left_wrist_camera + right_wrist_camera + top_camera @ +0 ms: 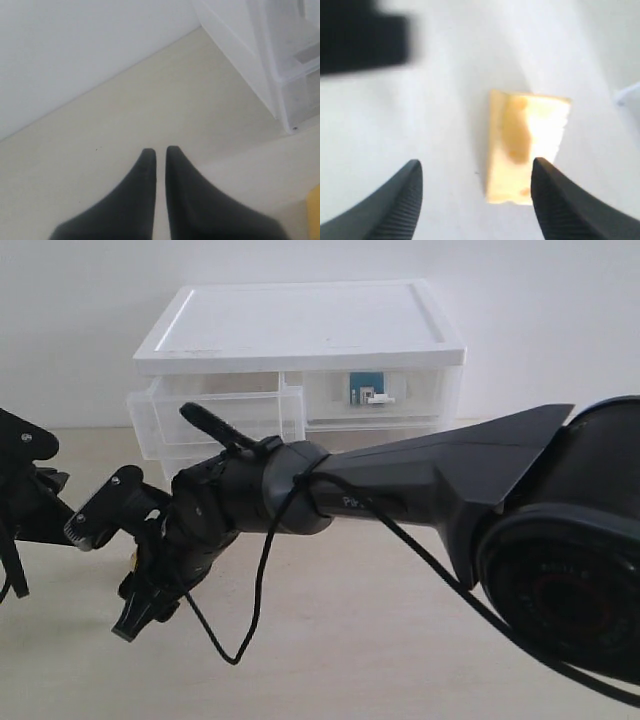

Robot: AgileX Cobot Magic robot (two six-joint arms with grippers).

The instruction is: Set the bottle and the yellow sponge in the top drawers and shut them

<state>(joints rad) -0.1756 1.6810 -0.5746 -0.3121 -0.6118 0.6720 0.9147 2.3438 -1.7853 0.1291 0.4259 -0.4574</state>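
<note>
Right pincer [477,165], wrist view: both dark ribbed fingers [402,200] stand wide apart and hold nothing; the yellow sponge [525,150] lies flat on the pale worktop [330,640] between them, closer to one finger, whose tip overlaps the wedge's edge in this view; whether that finger touches the foam cannot be told; a darker orange blotch marks the sponge's upper face.

Exterior view: the right arm [430,475] reaches across the middle to the left side, its pincer pointing down at the worktop in front of the cabinet [300,325]; a thin black cable [262,570] hangs in a loop from the arm.

Left pincer [160,150], wrist view: fingers drawn together to a narrow slit with nothing between them; it points at bare worktop near the cabinet's side; a sliver of the yellow sponge shows at the corner of this view.

Cabinet: white, standing against the wall [80,300]; left top drawer [215,415] pulled out, translucent; right top drawer [420,390] pushed in; the bottle [360,390] lies inside it, visible through the front as a teal-blue label just beside the white tab handle [381,398].
</note>
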